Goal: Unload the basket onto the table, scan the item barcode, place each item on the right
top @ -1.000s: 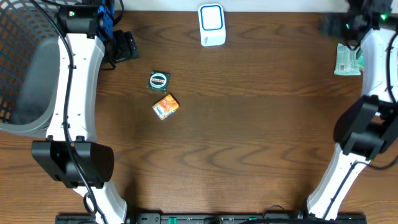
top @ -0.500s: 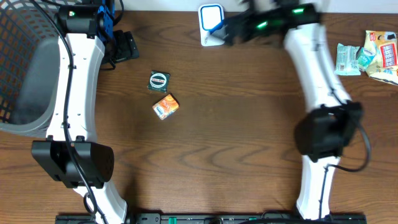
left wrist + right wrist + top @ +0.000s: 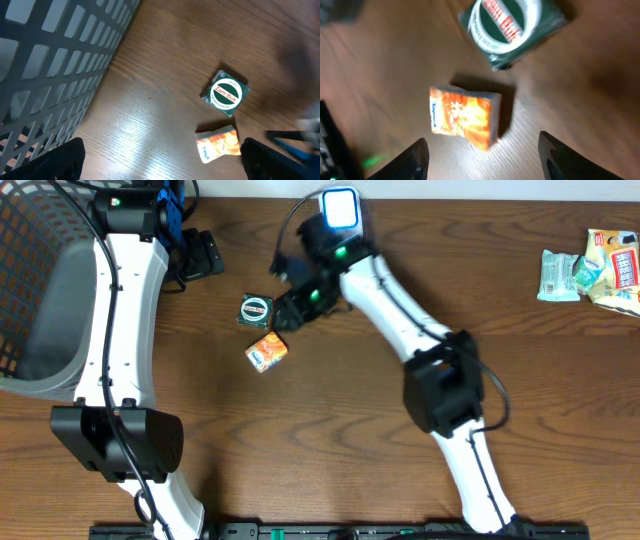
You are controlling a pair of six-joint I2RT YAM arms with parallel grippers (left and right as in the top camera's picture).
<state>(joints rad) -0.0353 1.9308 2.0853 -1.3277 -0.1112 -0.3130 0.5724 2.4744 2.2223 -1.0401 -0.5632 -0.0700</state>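
Observation:
An orange tissue packet (image 3: 266, 351) lies left of the table's centre, with a square green Zam-Buk box (image 3: 256, 310) just behind it. The white and blue scanner (image 3: 340, 218) stands at the back edge. My right gripper (image 3: 285, 307) hovers beside the box. In the right wrist view the right gripper (image 3: 482, 162) is open and empty, with the orange packet (image 3: 465, 117) just ahead of its fingertips and the box (image 3: 512, 25) beyond. My left gripper (image 3: 205, 255) is at the back left, open; the left wrist view shows the left gripper (image 3: 162, 165) over bare wood, the packet (image 3: 217, 143) and box (image 3: 225, 93) ahead.
A grey wire basket (image 3: 40, 290) fills the far left edge. Several snack packets (image 3: 590, 270) lie at the far right. My right arm (image 3: 400, 300) stretches diagonally across the middle of the table.
My right arm has swung from the far right edge, past the scanner, over to the box and orange packet. Its jaws have narrowed somewhat. The left arm has stayed still.

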